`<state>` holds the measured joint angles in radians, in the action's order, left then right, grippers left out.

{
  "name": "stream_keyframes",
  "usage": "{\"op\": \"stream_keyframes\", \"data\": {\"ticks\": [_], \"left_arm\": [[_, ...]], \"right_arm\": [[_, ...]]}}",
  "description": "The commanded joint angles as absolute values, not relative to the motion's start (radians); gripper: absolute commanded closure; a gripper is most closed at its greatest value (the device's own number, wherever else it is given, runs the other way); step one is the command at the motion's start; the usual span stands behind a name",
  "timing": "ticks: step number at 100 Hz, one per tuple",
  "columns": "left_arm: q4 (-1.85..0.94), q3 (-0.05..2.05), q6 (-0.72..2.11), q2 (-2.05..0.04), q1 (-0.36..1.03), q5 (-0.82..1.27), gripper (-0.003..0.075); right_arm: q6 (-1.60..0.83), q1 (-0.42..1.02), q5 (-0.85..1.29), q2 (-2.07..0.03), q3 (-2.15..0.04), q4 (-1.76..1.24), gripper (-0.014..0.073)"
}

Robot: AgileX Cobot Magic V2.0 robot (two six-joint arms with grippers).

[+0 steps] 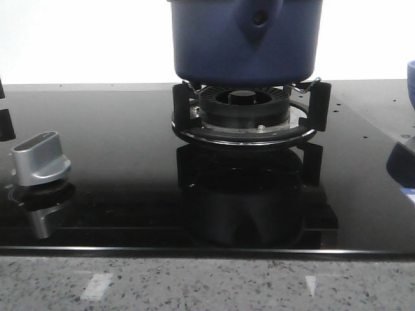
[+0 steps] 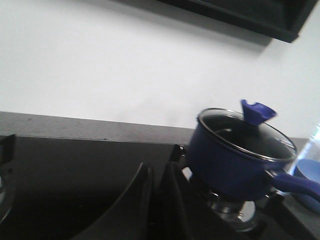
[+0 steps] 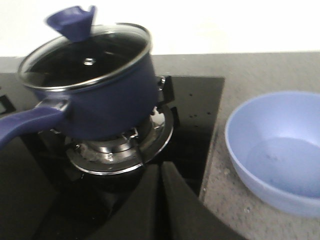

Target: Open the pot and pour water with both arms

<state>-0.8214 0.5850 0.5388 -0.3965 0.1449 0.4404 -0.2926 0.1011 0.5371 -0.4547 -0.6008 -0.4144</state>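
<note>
Sitting on the round metal burner (image 1: 245,113) w/ black pan supports, at the far middle of the glossy black glass hob (image 1: 117,188), is 1 round dark navy-blue pot (image 1: 245,40) w/ matte straight walls. Count: 1 pot, 1 glass lid w/ steel rim (image 3: 87,52) on it, 1 blue knob (image 3: 72,21) on the lid, 1 long blue handle (image 3: 27,125), 1 silver control knob (image 1: 40,159) at near left of the hob, 1 pale blue round bowl (image 3: 277,150) on the speckled grey table (image 1: 207,282) right of the hob.

Front view cuts the pot off at the top, so no lid or knob shows there; it shows the teardrop handle mount w/ round hole facing the camera, and only an edge of the bowl at far right. Both wrist views show lid, knob and handle; only the right wrist view shows most of the bowl, w/ a little water in it. Control knob shows in front view only.

Left gripper (image 2: 156,200): jaws nearly together, narrow gap, gripping nothing, pot well apart to its right. Right gripper (image 3: 160,200): jaws pressed almost shut, empty, just near of the burner, pot beyond and left of them.
</note>
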Motion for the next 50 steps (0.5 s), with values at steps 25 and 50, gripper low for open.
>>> {"op": "stream_keyframes", "data": {"ticks": [25,50], "left_arm": [[-1.195,0.703,0.941,-0.649,0.338,0.403,0.0337],[-1.473,0.808,1.28,-0.904,0.441,0.422,0.0337]], "right_arm": [[-0.345,0.131,0.448,-0.477,-0.655,-0.412,0.0221],[-0.319,0.111,0.447,-0.478,-0.655,-0.383,0.0221]]}}
